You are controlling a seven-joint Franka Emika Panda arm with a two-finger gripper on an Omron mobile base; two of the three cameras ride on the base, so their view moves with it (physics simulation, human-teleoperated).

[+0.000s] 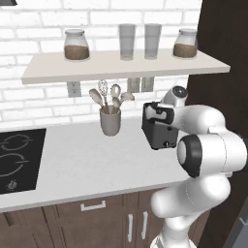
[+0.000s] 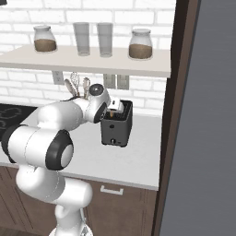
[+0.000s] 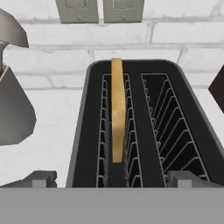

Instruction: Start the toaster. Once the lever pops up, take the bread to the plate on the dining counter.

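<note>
Boxy black toaster (image 3: 131, 127) with wire-ribbed slots, thin tan bread (image 3: 117, 109) upright inside, gripper (image 3: 111, 178) spread apart above.

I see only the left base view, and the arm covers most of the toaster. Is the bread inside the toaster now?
Observer: Yes. In the hand view the bread stands on edge in the left slot of the toaster, and its top edge rises above the slot.
Operator: Is the other slot empty?
Observer: Yes, the right slot shows bare wire guides.
Operator: Is the gripper holding something?
Observer: No. The gripper is open above the toaster; one fingertip sits outside the left side, the other over the right slot, touching nothing.
Operator: What is right of the toaster?
Observer: In the right base view, some bare worktop, then a tall dark wood panel.
</note>
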